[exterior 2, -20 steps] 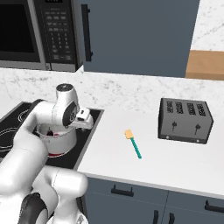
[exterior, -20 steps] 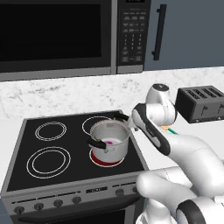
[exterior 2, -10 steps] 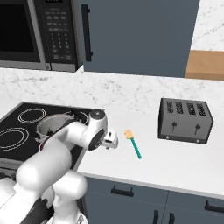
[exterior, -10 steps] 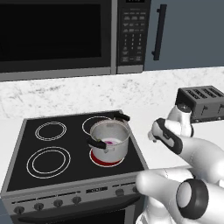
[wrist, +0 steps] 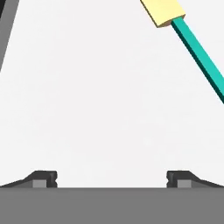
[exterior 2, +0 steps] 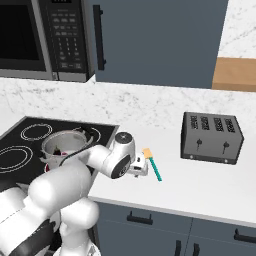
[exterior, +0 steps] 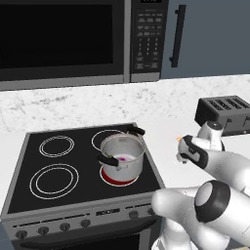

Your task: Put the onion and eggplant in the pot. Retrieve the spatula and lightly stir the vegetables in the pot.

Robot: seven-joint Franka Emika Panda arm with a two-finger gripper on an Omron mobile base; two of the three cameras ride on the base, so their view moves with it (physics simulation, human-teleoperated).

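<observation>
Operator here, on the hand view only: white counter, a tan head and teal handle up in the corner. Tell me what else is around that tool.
Observer: The spatula lies flat on the counter, between the stove and a black toaster.
Operator: Give me the gripper's place.
Observer: The gripper is beside the spatula's head on the stove side, jaws wide, nothing in them.
Operator: Report the pot.
Observer: The pot stands on the stove's front right burner, which glows red beneath it.
Operator: Check its contents.
Observer: Something pinkish purple lies inside; I cannot tell which vegetable it is.
</observation>
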